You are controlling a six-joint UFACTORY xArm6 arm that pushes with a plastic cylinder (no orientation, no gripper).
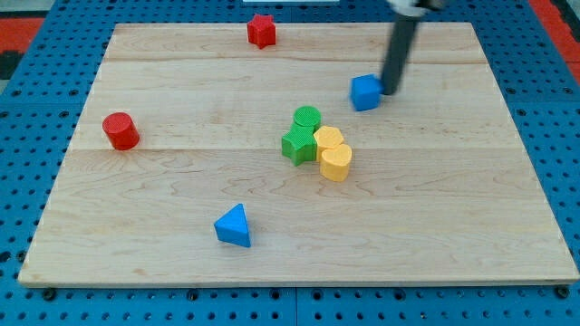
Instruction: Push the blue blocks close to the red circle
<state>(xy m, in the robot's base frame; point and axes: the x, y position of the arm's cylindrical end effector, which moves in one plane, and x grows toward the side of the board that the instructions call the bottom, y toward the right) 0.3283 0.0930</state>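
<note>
- A pale wooden desk (181,181) lies on a blue perforated base (27,54).
- The red cylinder-shaped circle block (120,130) stands near the view's left edge.
- The blue cube block (365,92) sits at upper right, well apart from it; my tip (390,90) touches its right side. There are no fingers, so nothing is gripped.
- The blue triangular block (234,226) lies at lower centre.
- A green cylinder (307,119), green star block (297,145), and two yellow blocks (332,152) cluster mid-board.
- A red star-like block (261,31) sits at the top edge.

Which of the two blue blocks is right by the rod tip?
The blue cube near the view's top right: my tip is right against its right side. The blue triangle lies far off, near the view's bottom.
</note>
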